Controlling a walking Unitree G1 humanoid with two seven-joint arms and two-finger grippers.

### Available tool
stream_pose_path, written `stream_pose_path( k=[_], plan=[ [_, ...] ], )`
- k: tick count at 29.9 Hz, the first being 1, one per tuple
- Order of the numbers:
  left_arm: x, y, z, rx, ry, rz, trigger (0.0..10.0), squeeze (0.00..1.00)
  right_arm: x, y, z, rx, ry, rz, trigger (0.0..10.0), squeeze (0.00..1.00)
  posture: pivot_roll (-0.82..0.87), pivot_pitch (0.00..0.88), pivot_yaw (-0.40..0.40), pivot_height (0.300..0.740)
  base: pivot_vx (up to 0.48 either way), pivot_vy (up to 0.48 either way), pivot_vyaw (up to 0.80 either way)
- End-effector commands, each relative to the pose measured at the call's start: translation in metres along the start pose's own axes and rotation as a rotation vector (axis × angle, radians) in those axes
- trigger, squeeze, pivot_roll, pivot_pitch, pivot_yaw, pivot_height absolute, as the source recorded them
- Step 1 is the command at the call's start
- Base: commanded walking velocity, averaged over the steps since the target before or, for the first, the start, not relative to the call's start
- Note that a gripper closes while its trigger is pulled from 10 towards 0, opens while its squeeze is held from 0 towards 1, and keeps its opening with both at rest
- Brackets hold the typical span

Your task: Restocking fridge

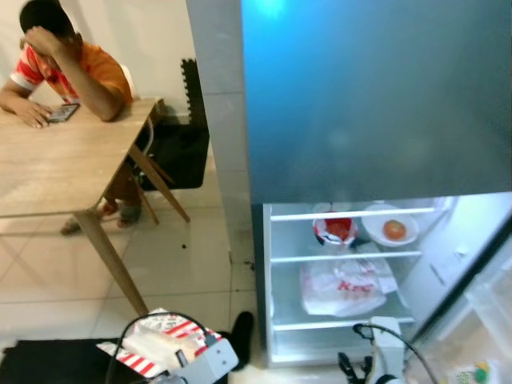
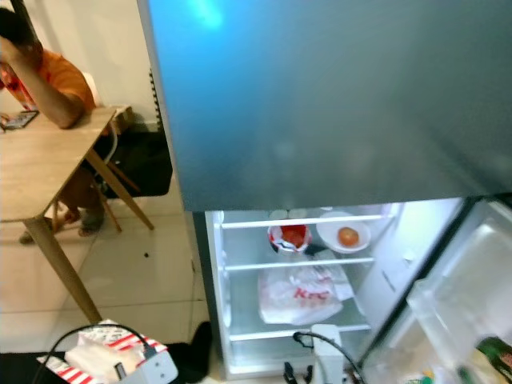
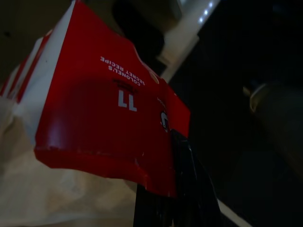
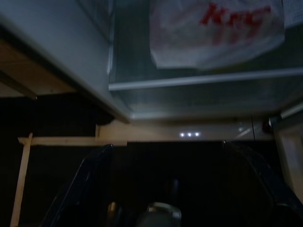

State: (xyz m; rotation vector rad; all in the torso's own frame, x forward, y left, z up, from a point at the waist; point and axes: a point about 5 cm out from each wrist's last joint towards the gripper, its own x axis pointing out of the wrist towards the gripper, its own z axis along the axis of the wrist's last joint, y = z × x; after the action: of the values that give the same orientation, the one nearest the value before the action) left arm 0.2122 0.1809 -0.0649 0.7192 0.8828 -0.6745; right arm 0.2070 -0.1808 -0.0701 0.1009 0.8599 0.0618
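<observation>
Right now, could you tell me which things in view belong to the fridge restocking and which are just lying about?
Job:
- open fridge
- red-and-white food box held by the left gripper
- white KFC bag on the middle shelf

Lying about:
- wooden table
- person with a phone

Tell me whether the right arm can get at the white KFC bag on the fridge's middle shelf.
Probably yes. The fridge door is open, the right gripper is open and empty just below, and nothing stands before the KFC bag.

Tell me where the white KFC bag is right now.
The white KFC bag lies on the middle shelf of the open fridge, below the shelf that holds the bowl with the orange fruit. The right gripper sits low in front of the fridge.
</observation>
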Motion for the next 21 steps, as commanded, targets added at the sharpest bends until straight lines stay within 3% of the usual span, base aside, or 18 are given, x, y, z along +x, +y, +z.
stream_pose_path(
  k=[1, 7, 21],
  plan=[
    [-0.0007, -0.0025, -0.0055, 0.007, 0.019, -0.009, 10.0, 0.0, 0.0001, 0.0011, -0.0005, 0.016, -0.003, -0.003, 10.0, 0.0, 0.0, 0.014, 0.033, 0.74, 0.315, 0.0, 0.0],
    [-0.0007, -0.0024, -0.0052, 0.014, 0.018, -0.008, 10.0, 0.0, 0.0002, 0.0014, -0.0006, 0.016, -0.003, -0.004, 10.0, 0.0, -0.01, 0.008, 0.033, 0.74, 0.289, 0.0, 0.0],
    [0.0003, -0.007, -0.004, 0.046, 0.011, -0.027, 10.0, 0.0, -0.0005, -0.0009, -0.0016, 0.018, -0.001, -0.012, 10.0, 0.0, -0.01, 0.011, 0.035, 0.74, 0.0, 0.0, 0.0]
  ],
)
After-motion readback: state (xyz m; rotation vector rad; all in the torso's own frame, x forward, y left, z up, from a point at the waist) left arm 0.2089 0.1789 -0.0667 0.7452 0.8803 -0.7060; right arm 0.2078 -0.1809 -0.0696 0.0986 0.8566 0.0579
